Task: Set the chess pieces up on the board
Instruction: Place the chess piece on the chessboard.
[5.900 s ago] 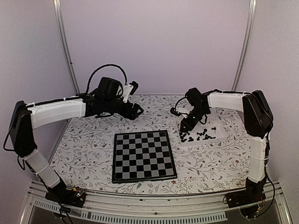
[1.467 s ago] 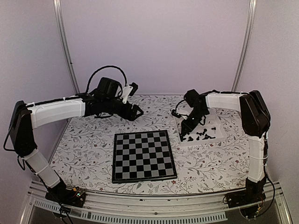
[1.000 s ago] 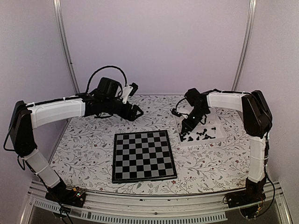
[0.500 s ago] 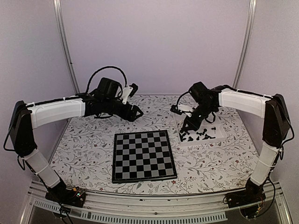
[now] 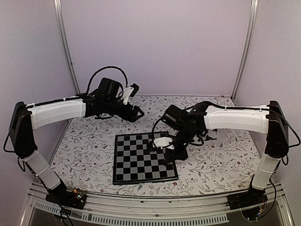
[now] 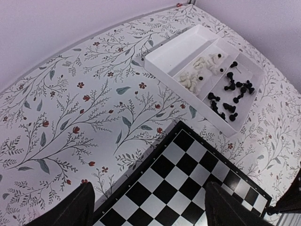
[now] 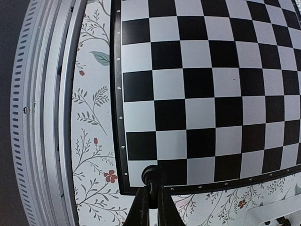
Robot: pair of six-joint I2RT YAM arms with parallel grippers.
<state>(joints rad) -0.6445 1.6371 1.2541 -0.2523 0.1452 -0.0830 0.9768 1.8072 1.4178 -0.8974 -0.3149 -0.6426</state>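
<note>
Starting at the left, what's the left gripper (image 5: 137,113) doing?

> Spread wide, nothing in it, hanging over the floral table (image 5: 89,150), upper left of the board (image 5: 141,157).

And the right gripper (image 7: 151,200)?

> Pinched tight on one black chess piece (image 7: 154,176) at the board's lower right corner in the top view. The other chess pieces (image 6: 230,94) sit in the white tray (image 6: 176,49), further right.

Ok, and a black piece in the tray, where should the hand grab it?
Probably best to take a black piece by its narrow upper body, coming straight down. The tray walls block a sideways approach, and the pieces are tiny and crowded.
</note>
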